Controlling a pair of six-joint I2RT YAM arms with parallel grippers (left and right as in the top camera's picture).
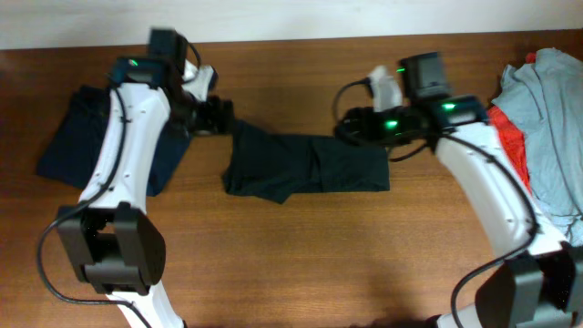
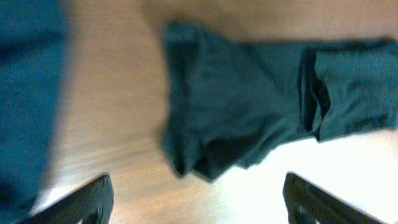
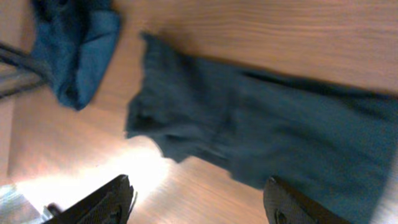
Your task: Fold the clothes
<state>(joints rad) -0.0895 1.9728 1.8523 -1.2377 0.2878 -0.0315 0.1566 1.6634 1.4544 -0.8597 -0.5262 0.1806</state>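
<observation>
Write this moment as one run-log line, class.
left gripper: open, empty | right gripper: open, empty | dark green garment: partly folded, mid-table | clothes pile: far right

White shells are being worn along the long links of the left arm (image 1: 127,150) and the right arm (image 1: 487,187), and black housings are being shown at the joints and bases. Small green lights (image 1: 135,64) are being lit just behind each hand. A thin black cable (image 1: 41,260) is being looped just behind the hand. The left fingers (image 2: 84,202) and right fingers (image 3: 109,202) are being seen as blunt, matte black slabs.
</observation>
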